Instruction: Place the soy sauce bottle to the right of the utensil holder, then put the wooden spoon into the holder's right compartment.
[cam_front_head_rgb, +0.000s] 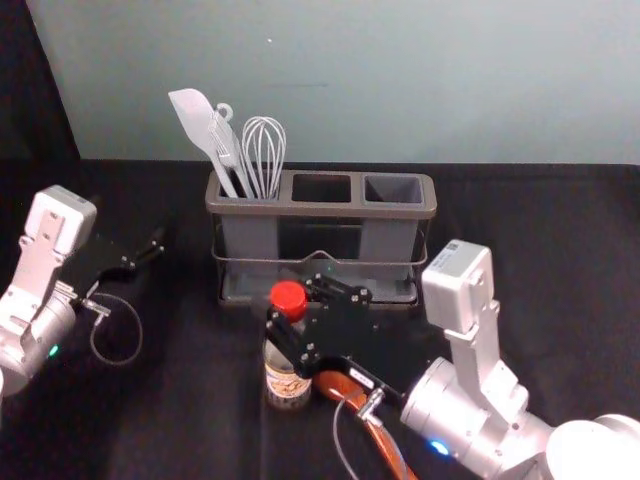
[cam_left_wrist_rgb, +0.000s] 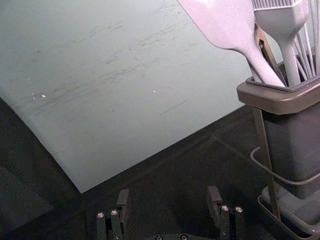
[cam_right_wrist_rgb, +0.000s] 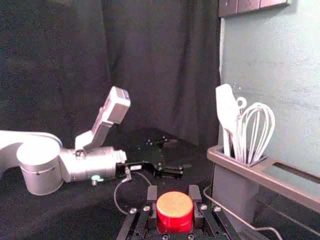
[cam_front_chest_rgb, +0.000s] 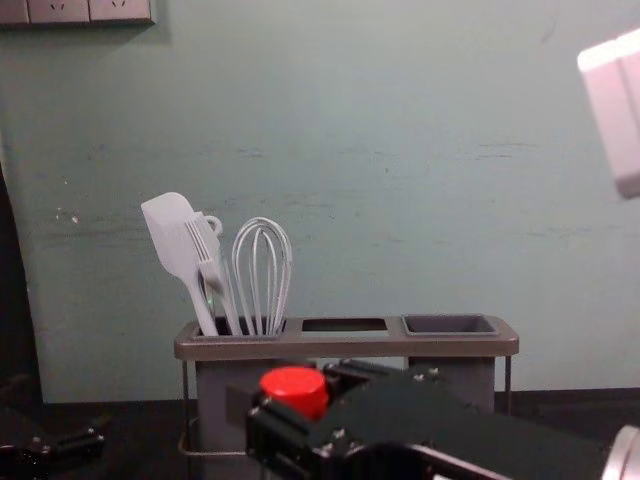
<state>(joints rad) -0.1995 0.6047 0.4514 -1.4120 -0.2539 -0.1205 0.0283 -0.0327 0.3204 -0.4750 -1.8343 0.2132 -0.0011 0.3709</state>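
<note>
The right tool (cam_front_head_rgb: 292, 312) is out over the desk (cam_front_head_rgb: 190, 410), in front of the holder, and grasps the clear glass soy sauce bottle with a red cap (cam_front_head_rgb: 286, 386) near its top, one finger on either side of the cap in the right wrist view; the bottle is upright, in front of the left part of the grey plastic utensil holder with a brown rim (cam_front_head_rgb: 428, 200), on the side toward the desk's front edge; whether its base touches the desk, I cannot tell. The holder stands near the desk's back edge; its left compartment bears a pale spatula (cam_front_head_rgb: 192, 118), a pale brush (cam_front_chest_rgb: 205, 247) and a pale wire whisk (cam_front_head_rgb: 264, 150), while its middle and right compartments are empty. The reddish-brown wooden spoon (cam_front_head_rgb: 388, 449) lies just to the bottle's right, partly hidden by the right arm, and slants toward the desk's front right corner. The left tool (cam_front_head_rgb: 143, 255) is parked toward the desk's left edge, left of the holder; it is released, its fingers well apart with nothing between them.
</note>
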